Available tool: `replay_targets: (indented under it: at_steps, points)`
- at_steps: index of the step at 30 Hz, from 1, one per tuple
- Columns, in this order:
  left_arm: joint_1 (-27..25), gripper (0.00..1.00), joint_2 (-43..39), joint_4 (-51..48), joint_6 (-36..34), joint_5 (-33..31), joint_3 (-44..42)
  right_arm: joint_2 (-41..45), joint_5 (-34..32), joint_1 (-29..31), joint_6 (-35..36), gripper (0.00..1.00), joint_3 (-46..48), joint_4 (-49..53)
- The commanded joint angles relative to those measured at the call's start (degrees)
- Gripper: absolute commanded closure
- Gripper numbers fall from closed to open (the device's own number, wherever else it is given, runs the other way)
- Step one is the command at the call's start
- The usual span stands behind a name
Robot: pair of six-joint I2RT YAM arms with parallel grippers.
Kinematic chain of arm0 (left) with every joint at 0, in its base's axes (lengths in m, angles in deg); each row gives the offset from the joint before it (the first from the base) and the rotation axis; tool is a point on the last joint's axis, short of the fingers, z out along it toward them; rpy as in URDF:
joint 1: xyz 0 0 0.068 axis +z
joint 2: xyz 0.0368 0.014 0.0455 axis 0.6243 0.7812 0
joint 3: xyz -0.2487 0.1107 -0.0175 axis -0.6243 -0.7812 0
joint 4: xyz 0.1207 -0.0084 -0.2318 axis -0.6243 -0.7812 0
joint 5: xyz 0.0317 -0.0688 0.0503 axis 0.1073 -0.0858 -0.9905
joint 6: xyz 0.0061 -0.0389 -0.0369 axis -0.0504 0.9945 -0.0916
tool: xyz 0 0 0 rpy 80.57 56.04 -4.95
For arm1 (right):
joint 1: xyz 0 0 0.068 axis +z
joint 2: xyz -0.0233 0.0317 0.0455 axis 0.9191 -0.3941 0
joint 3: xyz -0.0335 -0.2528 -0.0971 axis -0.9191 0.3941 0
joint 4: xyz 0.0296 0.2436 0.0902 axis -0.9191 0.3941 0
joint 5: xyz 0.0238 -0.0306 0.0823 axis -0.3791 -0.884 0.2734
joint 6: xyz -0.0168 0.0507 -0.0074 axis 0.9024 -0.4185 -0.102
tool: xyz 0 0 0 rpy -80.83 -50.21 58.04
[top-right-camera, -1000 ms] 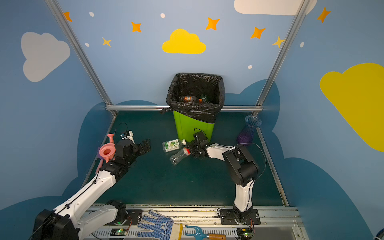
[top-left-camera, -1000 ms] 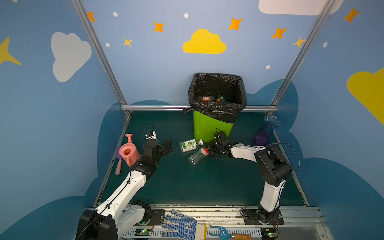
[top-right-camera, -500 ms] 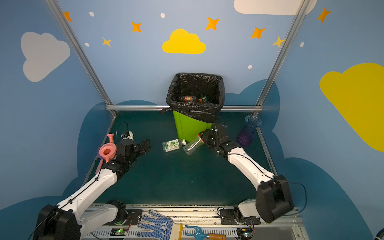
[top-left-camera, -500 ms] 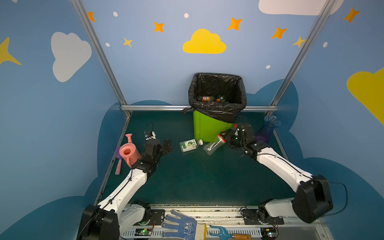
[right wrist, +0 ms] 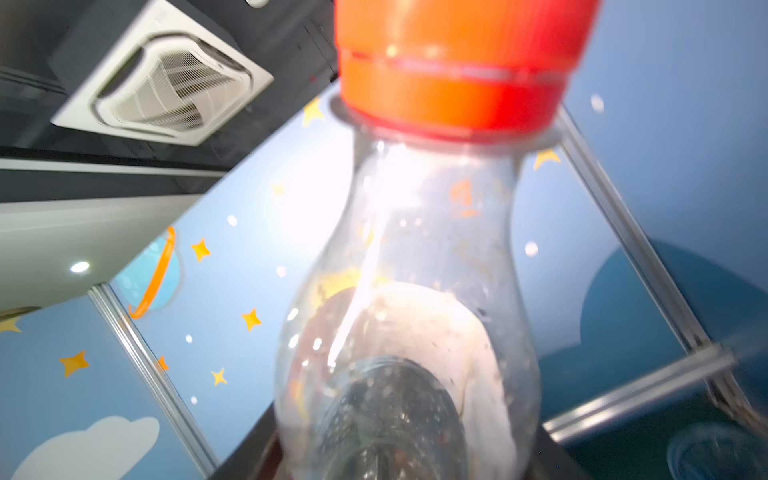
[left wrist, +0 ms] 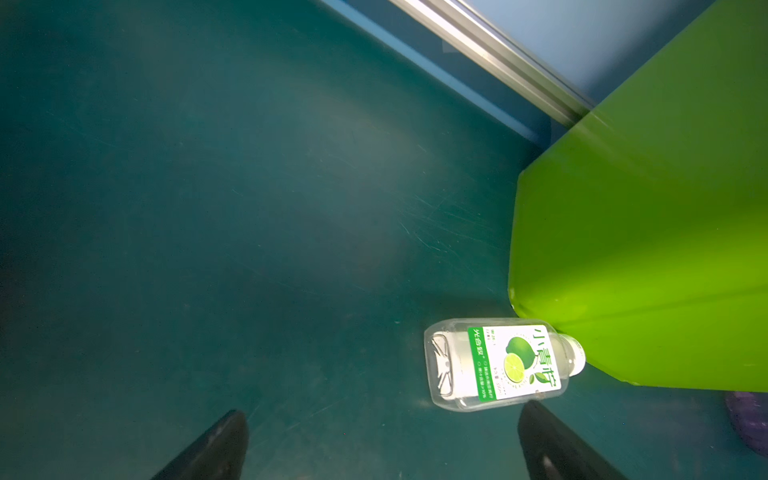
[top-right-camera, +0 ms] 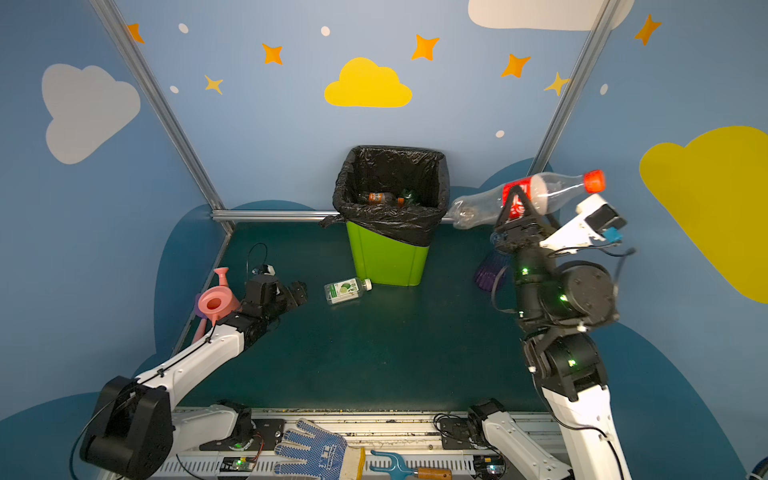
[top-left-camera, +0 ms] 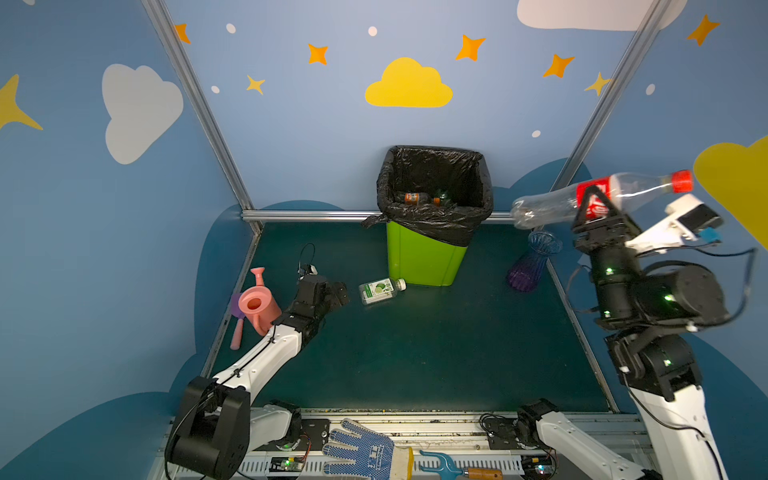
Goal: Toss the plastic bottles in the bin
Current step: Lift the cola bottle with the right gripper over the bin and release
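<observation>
Starting nearest, on the metal rail (top-left-camera: 415, 419): blue dotted glove (top-left-camera: 361, 451) and small rake (top-left-camera: 446, 467). Beyond, dark green mat (top-left-camera: 415, 357), scuffed in the left wrist view. Left gripper (top-left-camera: 336, 294) low over it, jaws wide apart, holding nothing; lime bottle (top-left-camera: 380, 290) lying just ahead, cap by the bin (top-left-camera: 424, 259) foot. Pink can (top-left-camera: 257, 305) at left, purple vase (top-left-camera: 530, 266) at right. Right gripper (top-left-camera: 596, 205) high, right of the bin, clamped on a red-capped bottle (top-left-camera: 544, 205). More bottles (top-left-camera: 413, 198) inside the bin. Blue walls (top-left-camera: 291, 137) with clouds and stars behind.
</observation>
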Motion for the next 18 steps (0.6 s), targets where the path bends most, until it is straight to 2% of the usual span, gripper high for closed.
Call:
replay_targets:
  at_steps: [1, 3, 5, 8, 9, 10, 11, 12, 13, 16, 18]
  points:
    - [0.2, 0.0, 1.6, -1.8, 0.2, 3.3, 3.6, -6.2, 0.1, -0.5, 5.2, 0.42, -1.6, -5.4]
    - [0.2, 0.0, 2.5, -2.9, -0.3, 4.7, 4.7, -11.3, 2.5, -1.0, 2.6, 0.42, -3.6, -6.6]
    - [0.2, 0.0, 3.2, -3.1, -1.7, 6.6, 5.3, -19.5, 8.2, -2.0, -0.9, 0.4, -8.3, -5.1]
    - [0.2, 0.0, 4.9, -3.2, -2.6, 8.9, 6.1, -39.6, 25.4, -3.1, -2.2, 0.29, -28.5, 11.3]
    - [0.2, 0.0, 5.5, -3.3, -2.7, 9.7, 6.4, -46.4, 29.7, -3.3, -2.0, 0.26, -39.4, 21.0]
    - [0.2, 0.0, 5.8, -4.0, -3.1, 10.4, 6.9, -51.3, 32.4, -3.6, -1.2, 0.23, -48.0, 27.9]
    - [0.1, 0.0, 6.0, -4.7, -3.7, 10.7, 7.3, -53.4, 32.6, -3.6, -0.8, 0.21, -52.4, 31.4]
    - [0.1, 0.0, 5.8, -5.8, -4.2, 10.5, 7.6, -53.3, 31.5, -3.6, -0.8, 0.18, -53.5, 31.7]
    - [0.0, 0.0, 5.5, -6.2, -4.7, 10.2, 7.5, -51.1, 30.4, -3.7, -1.1, 0.13, -50.5, 28.3]
    - [-0.2, 0.0, 4.1, -5.8, -6.1, 9.5, 6.4, -40.8, 25.2, -3.5, -2.5, 0.07, -33.0, 9.9]
    - [-0.4, 0.0, 3.6, -5.9, -7.4, 9.4, 6.2, -36.5, 23.5, -3.6, -2.4, 0.07, -28.4, 7.3]
